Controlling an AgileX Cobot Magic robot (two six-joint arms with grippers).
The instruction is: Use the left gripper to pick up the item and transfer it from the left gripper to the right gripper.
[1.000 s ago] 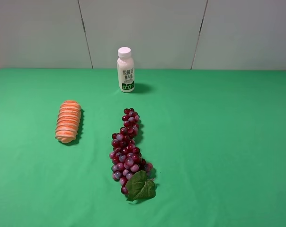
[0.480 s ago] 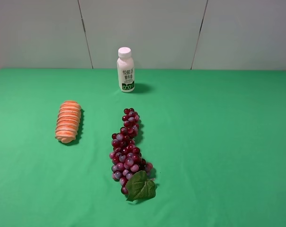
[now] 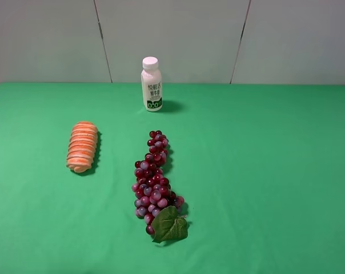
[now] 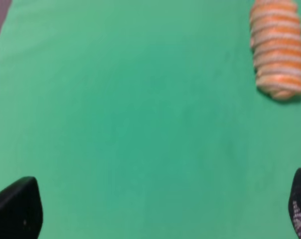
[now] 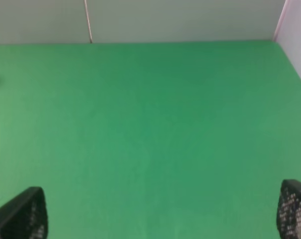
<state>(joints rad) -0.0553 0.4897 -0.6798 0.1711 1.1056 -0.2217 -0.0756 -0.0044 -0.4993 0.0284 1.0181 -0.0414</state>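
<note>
The left gripper [image 4: 158, 213] is seen with its jaws spread wide, only the two dark fingertips [image 4: 15, 211] being caught at the lower corners of the left wrist view, and nothing is held between them; bare green cloth is framed in the gap. The item [image 4: 278, 49], an orange-and-cream ribbed loaf, is shown lying flat on the tabletop [image 3: 264, 171], well apart from this gripper and off to one side of the line between the jaws, untouched. The right gripper [image 5: 158, 213] is likewise seen fully spread and empty, its textured fingertips [image 5: 22, 216] appearing only at the lower corners of the right wrist view, with plain green cloth and a pale panelled wall [image 3: 172, 40] beyond. Neither arm is caught in the high view. There the loaf is placed on the left part of the tabletop, its long axis running roughly front to back. A dark red grape bunch [image 3: 155, 174] with a green leaf [image 3: 170, 224] at its near end is laid near the middle, apart from the loaf. A white bottle [image 3: 151, 84] is stood upright behind the grapes, close to the wall.
</note>
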